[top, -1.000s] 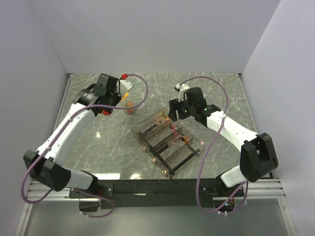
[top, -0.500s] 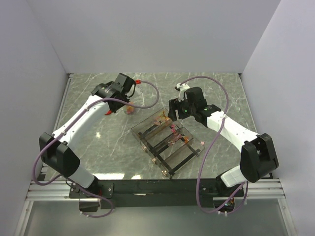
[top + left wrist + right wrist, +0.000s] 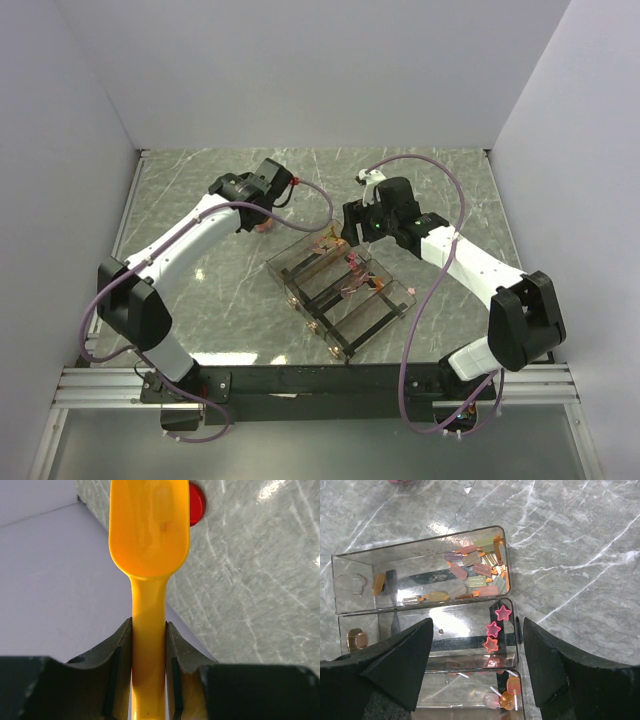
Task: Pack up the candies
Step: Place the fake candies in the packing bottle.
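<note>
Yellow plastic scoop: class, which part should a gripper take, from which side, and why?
Grip the yellow plastic scoop by its narrow straight handle, from the handle end: it fits inside the left gripper, leaving the wide bowl free.

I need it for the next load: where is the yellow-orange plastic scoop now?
In the left wrist view, the yellow-orange plastic scoop is clamped by its handle in the left gripper, with the flat round red lid showing behind its bowl's right edge.

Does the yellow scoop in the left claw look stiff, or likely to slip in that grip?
Probably stiff: the yellow scoop juts straight from the left claw without sagging. Its glossy, narrow handle might pivot under side load. Translucent thin plastic, so likely light.
</note>
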Controlling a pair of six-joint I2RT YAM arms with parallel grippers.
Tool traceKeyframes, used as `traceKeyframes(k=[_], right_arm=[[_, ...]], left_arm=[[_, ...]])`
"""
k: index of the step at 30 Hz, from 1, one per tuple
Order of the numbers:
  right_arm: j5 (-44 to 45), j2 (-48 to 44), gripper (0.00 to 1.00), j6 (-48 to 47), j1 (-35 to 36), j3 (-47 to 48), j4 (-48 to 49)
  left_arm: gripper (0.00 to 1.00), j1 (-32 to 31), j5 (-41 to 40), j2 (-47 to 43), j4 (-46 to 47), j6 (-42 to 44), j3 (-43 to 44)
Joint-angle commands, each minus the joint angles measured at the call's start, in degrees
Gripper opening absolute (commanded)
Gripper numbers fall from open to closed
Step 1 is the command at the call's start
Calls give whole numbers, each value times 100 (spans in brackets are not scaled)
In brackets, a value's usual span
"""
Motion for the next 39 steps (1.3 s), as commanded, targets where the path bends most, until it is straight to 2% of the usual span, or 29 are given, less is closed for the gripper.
traceKeyframes(k=[1,15,21,22,24,26,32,39], right_arm=[[69,-203,79,1,-22,-40,181],[105,-177,79,1,-40,-31,163],[105,-124,79,1,-22,-5,137],[113,-115,79,1,-22,-5,137],[105,-89,79,1,-22,21,111],[105,-89,79,-8,-31,22,93],[113,-115,79,-8,-22,4,119],[122,-133,79,-8,-22,4,110]], left_arm=[[1,-147,-607,61,-36,228,173],[1,-516,-1265,228,105,615,6],[1,-691,-1336,307,79,651,-47],[1,-744,-1085,281,87,659,-20],[1,-710,-889,272,184,730,-37],[1,-675,-1247,333,210,721,-125],[1,-631,-1091,360,166,623,-19],[1,-551,-1353,307,193,492,6]])
